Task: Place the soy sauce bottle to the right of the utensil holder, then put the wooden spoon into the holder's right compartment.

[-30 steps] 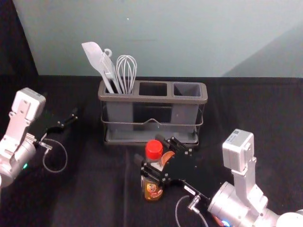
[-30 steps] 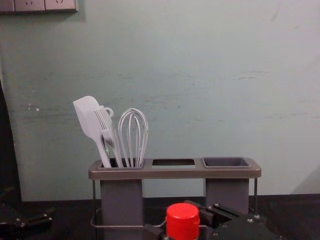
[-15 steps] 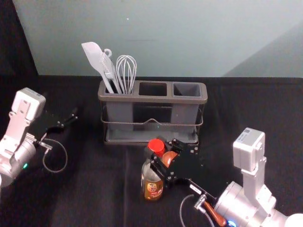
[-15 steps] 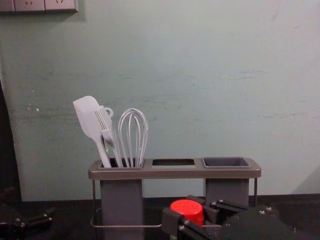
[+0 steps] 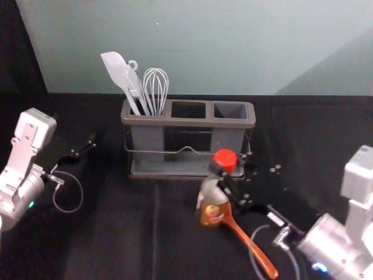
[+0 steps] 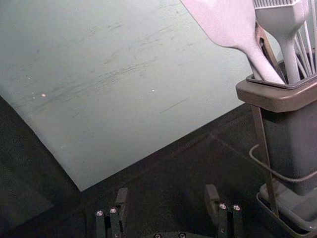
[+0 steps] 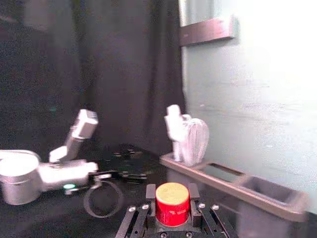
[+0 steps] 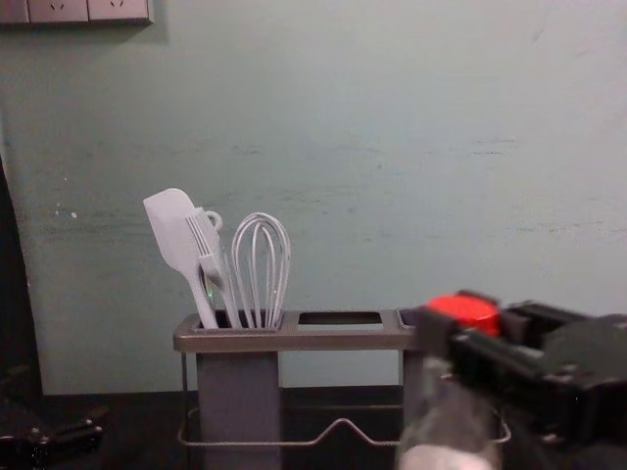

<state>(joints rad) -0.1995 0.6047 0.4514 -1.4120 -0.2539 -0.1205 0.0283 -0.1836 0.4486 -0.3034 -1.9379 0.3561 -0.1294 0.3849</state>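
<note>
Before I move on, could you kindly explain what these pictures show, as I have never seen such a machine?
This is a two-armed robot. The head view looks down, the chest view looks forward from lower, and each wrist view comes from that arm. The robot's right fingers grip the bottle near its red cap, in front of the holder. Its left fingers are apart and empty, left of the holder. The spoon lies on the black cloth, partly behind the bottle. A spatula and a whisk stand in the holder's left compartment.
</note>
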